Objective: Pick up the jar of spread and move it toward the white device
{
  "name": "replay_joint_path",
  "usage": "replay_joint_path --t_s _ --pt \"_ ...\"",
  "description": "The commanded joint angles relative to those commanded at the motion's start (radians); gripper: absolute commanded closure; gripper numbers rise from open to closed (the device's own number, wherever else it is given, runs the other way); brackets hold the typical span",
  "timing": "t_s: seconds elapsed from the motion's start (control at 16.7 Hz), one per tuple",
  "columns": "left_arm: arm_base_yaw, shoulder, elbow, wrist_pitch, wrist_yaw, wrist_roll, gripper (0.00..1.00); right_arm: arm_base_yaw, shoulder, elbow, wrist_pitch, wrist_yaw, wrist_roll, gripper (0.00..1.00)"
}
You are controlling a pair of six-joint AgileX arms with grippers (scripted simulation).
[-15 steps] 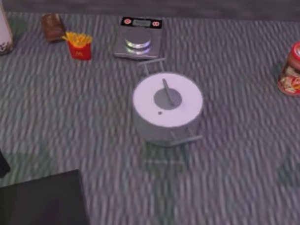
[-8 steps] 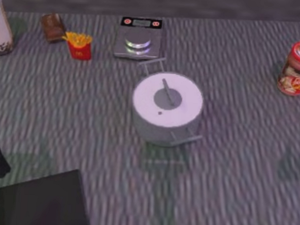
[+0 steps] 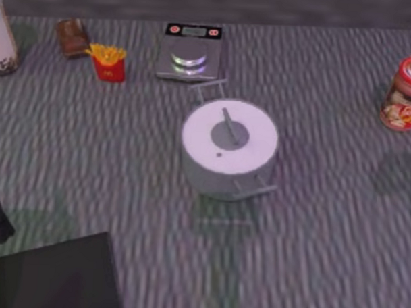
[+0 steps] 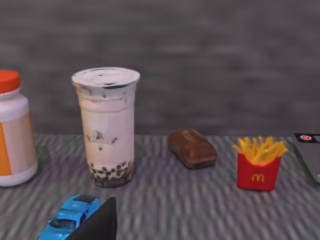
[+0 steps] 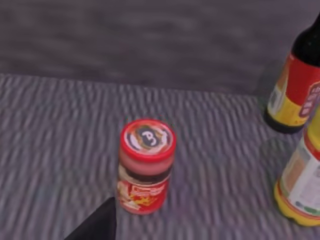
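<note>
jar of spread [image 3: 404,93]: upright on the counter [image 3: 124,165] at its right edge, well apart from the white device [image 3: 228,148] at centre. right tool: a dark part shows near the jar in its wrist view, opening cannot be told. left arm: parked at the counter's left edge, tool opening cannot be told.

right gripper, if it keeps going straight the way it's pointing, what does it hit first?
Most likely the jar of spread, upright almost dead ahead in the right wrist view. Nothing shows between them, though depth is unclear.
</note>
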Motion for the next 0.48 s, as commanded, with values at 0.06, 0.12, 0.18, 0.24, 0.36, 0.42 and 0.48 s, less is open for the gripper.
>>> replay_joint_path --t_s 0.06,0.12,0.18,0.24,0.36,0.42,0.48 --pt "0.000 0.000 0.000 0.000 0.000 0.000 0.00 -0.001 0.095 0.100 -0.057 0.000 -0.014 0.00" --pt "0.000 0.000 0.000 0.000 0.000 0.000 0.00 -0.001 0.194 0.203 -0.117 0.000 -0.029 0.00" --pt "0.000 0.000 0.000 0.000 0.000 0.000 0.00 -0.001 0.295 0.309 -0.178 -0.001 -0.044 0.00" --pt "0.000 0.000 0.000 0.000 0.000 0.000 0.00 -0.001 0.399 0.416 -0.240 -0.002 -0.059 0.00" --pt "0.000 0.000 0.000 0.000 0.000 0.000 0.00 0.000 0.609 0.635 -0.367 -0.005 -0.089 0.00" --pt "0.000 0.000 0.000 0.000 0.000 0.000 0.00 0.001 0.715 0.745 -0.431 -0.007 -0.104 0.00" --pt "0.000 0.000 0.000 0.000 0.000 0.000 0.00 0.002 0.821 0.856 -0.495 -0.010 -0.119 0.00"
